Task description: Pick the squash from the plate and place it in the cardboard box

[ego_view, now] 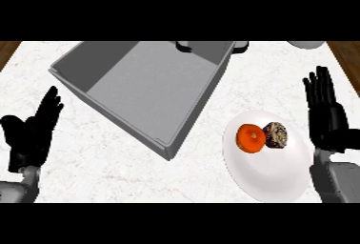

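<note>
Several things are cut off or hard to read. At the far edge, beyond the right hand (329,114), a pale rounded object (307,44) shows only its lower part. A dark-and-white item (184,46) just behind the box's far wall is also clipped, and I cannot tell what it is. Both grey forearms run out of view at the near edge.

The right hand is released, fingers straight and pointing away, holding nothing. Just beside it, toward the left hand, lies the white plate (271,176). On the plate, the orange squash (250,138) sits touching a dark, mottled item (275,135) whose identity is unclear; the dark one lies nearer the right hand.

The left hand (32,131) is likewise relaxed and empty, fingers up, near the view's left edge. Between the two hands, farther out than either, stands the grey box (190,114), set at an angle and open on top.

The bench (105,167) is white marble with faint veins; brown wood (8,50) shows at both far corners.
</note>
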Robot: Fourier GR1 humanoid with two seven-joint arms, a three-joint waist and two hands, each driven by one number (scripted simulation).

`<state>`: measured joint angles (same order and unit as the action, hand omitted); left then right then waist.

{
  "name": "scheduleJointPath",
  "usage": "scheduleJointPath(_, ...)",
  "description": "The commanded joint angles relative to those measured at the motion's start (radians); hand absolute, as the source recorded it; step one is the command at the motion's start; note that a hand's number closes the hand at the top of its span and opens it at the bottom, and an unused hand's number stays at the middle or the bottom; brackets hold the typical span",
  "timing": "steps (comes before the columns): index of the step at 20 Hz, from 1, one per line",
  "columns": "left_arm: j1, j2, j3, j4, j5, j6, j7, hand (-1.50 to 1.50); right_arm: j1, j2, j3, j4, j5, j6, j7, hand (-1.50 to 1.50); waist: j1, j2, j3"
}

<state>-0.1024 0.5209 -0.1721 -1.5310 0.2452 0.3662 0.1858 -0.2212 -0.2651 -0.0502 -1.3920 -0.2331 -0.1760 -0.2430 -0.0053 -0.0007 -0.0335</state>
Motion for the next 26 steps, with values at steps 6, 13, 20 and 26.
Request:
scheduleJointPath(6,0.029,0.145,0.034,0.100,-0.164,0.011,-0.084,0.00,-0.006,-0.098,0.101,0.036,-0.169,0.417,0.144,-1.50,0.022,0.008,0.035)
scheduleJointPath(13,0.027,0.105,0.023,0.157,-0.156,-0.014,-0.107,0.00,0.100,-0.219,0.156,0.208,0.064,0.490,-0.312,-1.50,0.011,0.010,0.037)
scheduleJointPath(20,-0.010,0.075,0.047,0.233,-0.178,-0.035,-0.145,0.00,-0.025,-0.305,0.158,0.454,0.277,0.537,-0.661,-1.50,0.017,0.008,0.035)
scheduleJointPath(26,-0.006,0.088,0.073,0.248,-0.168,-0.063,-0.166,0.00,-0.148,-0.441,0.255,0.402,0.469,0.498,-0.483,-1.50,0.024,0.004,0.033)
